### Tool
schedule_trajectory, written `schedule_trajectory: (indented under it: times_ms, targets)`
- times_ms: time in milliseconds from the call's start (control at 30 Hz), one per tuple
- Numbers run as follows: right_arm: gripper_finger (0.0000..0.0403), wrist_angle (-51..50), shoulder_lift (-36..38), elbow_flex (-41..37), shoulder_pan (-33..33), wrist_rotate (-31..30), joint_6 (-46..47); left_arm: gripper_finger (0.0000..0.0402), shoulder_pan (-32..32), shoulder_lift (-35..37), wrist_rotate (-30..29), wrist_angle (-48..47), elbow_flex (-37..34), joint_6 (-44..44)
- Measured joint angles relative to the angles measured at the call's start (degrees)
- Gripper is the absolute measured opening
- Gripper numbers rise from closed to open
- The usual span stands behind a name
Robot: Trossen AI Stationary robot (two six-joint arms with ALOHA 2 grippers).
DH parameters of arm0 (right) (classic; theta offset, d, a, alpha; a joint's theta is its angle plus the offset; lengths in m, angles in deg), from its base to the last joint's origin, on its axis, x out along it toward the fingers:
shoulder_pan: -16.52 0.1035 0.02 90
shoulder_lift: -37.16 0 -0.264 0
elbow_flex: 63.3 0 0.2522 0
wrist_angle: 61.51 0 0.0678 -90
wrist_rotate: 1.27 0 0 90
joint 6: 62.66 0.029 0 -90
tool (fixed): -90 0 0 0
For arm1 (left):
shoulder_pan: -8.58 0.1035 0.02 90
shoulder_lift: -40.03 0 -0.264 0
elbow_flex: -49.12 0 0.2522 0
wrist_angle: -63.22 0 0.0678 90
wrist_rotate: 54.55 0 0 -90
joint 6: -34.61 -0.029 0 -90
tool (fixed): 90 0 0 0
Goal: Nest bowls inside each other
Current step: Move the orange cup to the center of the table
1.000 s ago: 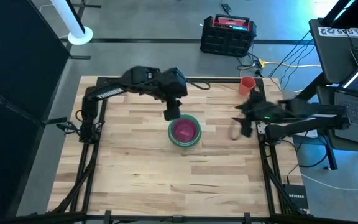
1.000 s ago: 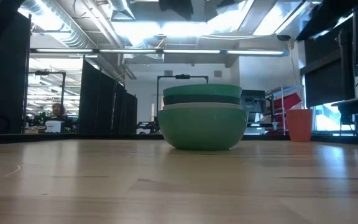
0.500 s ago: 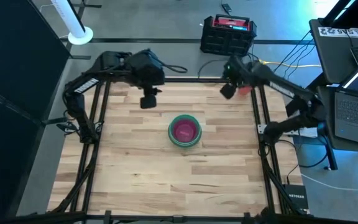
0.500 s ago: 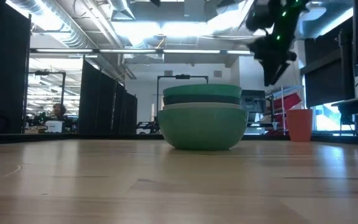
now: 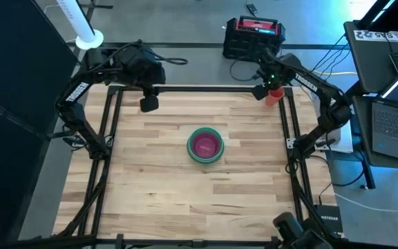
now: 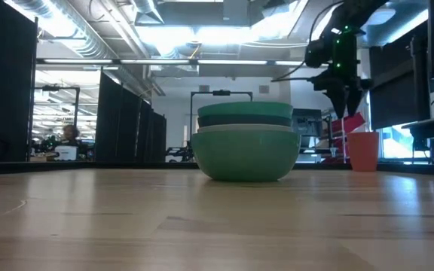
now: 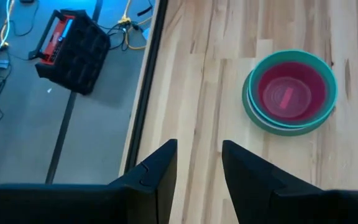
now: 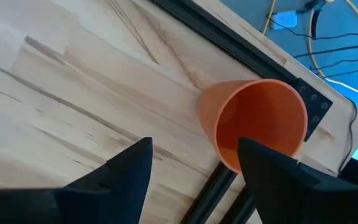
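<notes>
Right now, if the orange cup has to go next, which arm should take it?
Right. Its hand hangs open at the far right corner, right by the cup. The left hand is open at the far left edge, across the table.

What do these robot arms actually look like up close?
Both are dark, slim, jointed arms with black cables along them and white lettering on one segment. The left gripper and the right gripper each end in two flat, dark, wedge-shaped fingers. A small green light glows near the right arm's wrist.
</notes>
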Motion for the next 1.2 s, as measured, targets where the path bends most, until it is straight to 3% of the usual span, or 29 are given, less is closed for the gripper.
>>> schedule_trajectory:
  times_ms: [567, 667, 800, 967, 1200]
  targets:
    - [0.0219, 1.1, -11.4, -0.5, -2.6, -2.7, -0.3, 0.0111, 0.2, -0.1, 0.0, 0.0, 0.0, -0.3]
    - [0.0166, 1.1, -12.7, -0.5, -3.4, -2.2, -1.4, 0.0111, 0.2, -0.1, 0.0, 0.0, 0.0, -0.4]
    - [0.0026, 2.4, -13.3, -0.5, -3.5, 1.4, -3.9, 0.0111, 0.2, -0.1, 0.0, 0.0, 0.0, -0.4]
    - [0.0004, 2.5, -13.2, -0.4, -1.9, 5.3, -5.0, 0.0111, 0.2, -0.1, 0.0, 0.0, 0.0, -0.8]
    - [0.0002, -0.7, -9.5, -0.5, 8.7, 6.4, -7.2, 0.0111, 0.2, -0.1, 0.0, 0.0, 0.0, -0.8]
